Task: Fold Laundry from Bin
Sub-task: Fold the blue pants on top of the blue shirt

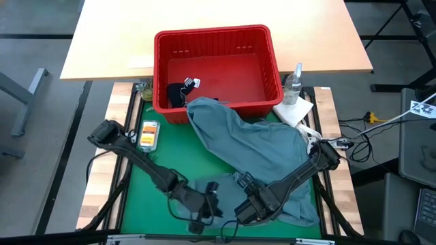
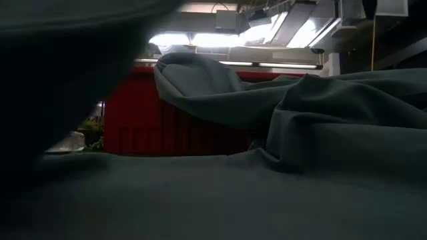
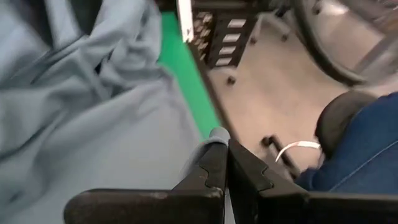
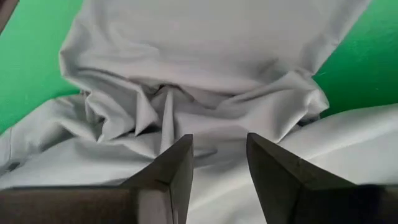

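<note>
The green mat (image 1: 160, 160) is largely covered by the large grey-blue garment (image 1: 252, 146), which trails from the rim of the rectangular red plastic slotted bin (image 1: 218, 41) down to the table's near edge. Its lower hem is hidden beneath both arms. Inside the bin, a dark navy garment (image 1: 178, 93) is partly hidden by the wall. The left gripper (image 3: 221, 146) is pinched tight on a fold of grey-blue cloth. The right gripper (image 4: 219, 163) hovers over bunched fabric, fingers apart, gripping nothing.

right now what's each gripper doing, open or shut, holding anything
Left gripper: shut, pinching an edge of the grey-blue garment at the table's near edge.
Right gripper: open, fingers over the same garment, holding nothing.
</note>
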Robot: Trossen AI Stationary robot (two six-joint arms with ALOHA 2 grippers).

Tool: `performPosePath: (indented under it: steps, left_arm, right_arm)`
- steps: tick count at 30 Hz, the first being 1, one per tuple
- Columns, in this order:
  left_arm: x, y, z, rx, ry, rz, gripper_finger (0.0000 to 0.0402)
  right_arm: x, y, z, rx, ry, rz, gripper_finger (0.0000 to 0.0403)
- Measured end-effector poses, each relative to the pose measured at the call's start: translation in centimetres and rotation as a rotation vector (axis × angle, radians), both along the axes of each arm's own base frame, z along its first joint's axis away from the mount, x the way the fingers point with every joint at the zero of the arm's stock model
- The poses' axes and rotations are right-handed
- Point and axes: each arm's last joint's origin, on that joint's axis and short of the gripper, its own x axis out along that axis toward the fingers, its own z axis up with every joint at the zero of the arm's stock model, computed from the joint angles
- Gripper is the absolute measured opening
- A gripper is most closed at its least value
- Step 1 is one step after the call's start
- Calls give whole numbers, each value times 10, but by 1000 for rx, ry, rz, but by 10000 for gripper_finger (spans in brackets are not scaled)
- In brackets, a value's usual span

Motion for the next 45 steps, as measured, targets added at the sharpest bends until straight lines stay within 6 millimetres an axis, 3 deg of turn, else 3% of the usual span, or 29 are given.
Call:
performPosePath:
  steps: [6, 17, 30, 40, 45]
  left_arm:
    - [28, 0, -21, -100, -117, -61, 0]
    - [47, 9, -55, -106, -110, -30, 3]
    - [49, 11, -51, 6, -191, -89, 119]
    - [59, 5, -24, 116, -321, -155, 127]
    - [57, 9, -31, 140, -209, -159, 127]
  right_arm:
    - [2, 1, 9, 6, -41, 7, 150]
    - [2, 0, 10, -4, -53, 7, 150]
    - [2, 0, 10, -3, -52, 8, 150]
    - [1, 3, 10, 72, -6, 6, 150]
    - [0, 3, 10, 100, 11, 5, 150]
